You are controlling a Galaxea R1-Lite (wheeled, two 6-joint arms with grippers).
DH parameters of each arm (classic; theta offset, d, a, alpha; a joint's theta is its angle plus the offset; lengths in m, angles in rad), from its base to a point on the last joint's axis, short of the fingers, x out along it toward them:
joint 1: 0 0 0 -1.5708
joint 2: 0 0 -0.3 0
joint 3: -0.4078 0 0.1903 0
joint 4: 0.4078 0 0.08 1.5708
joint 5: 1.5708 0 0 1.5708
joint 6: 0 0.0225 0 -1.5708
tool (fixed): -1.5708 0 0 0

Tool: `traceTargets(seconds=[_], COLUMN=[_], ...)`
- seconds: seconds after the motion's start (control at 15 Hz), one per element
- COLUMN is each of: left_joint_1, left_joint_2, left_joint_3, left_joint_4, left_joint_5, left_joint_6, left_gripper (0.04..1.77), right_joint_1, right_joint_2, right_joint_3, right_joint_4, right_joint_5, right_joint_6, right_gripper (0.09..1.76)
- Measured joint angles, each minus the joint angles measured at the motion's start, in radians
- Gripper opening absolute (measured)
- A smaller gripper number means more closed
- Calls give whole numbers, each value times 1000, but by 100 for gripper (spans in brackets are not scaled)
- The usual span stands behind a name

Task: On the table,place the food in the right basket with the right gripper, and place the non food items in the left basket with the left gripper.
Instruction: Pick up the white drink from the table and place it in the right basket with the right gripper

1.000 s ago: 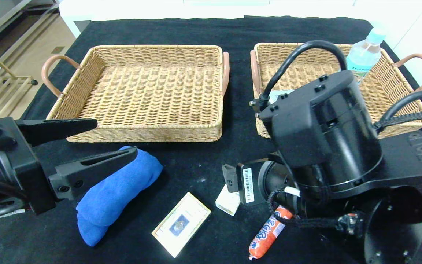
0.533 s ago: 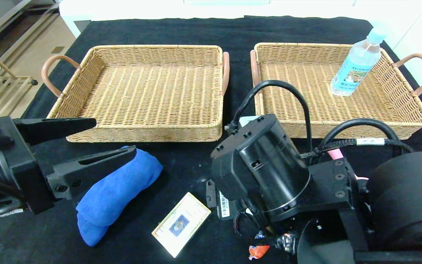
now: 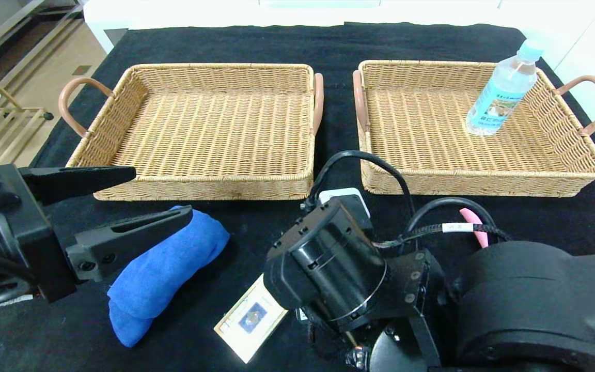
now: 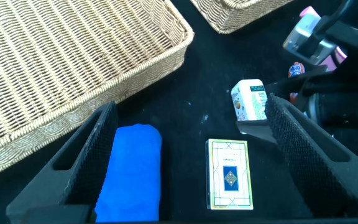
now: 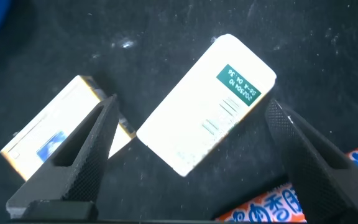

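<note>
Right gripper (image 5: 191, 134) poised over the white carton (image 5: 207, 121), jaws apart.
Next: descend, clamp; left gripper (image 3: 137, 199) idles open beside it.

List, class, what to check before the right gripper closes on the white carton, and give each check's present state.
1. Right gripper open: ok.
2. White carton between its fingers: ok, it lies at a slant in the gap.
3. Fingers clear of neighbours: cannot tell; the card box and the sausage lie close by.
4. Room in the right basket: ok, only a water bottle stands in it.
5. Left gripper out of the way: ok, open beside the blue cloth.
</note>
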Motion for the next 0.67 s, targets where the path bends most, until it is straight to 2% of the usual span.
traceTargets(seconds=[0.67], left_joint_1=[0], left_joint_2=[0], left_joint_3=[0], left_joint_4=[0], left_joint_5=[0], left_joint_6=[0], left_gripper=[172], right_joint_1=[-14], right_joint_2=[54], right_joint_3=[-25], right_joint_4=[5], right_joint_5=[-30], right_joint_6=[-5], right_gripper=[171])
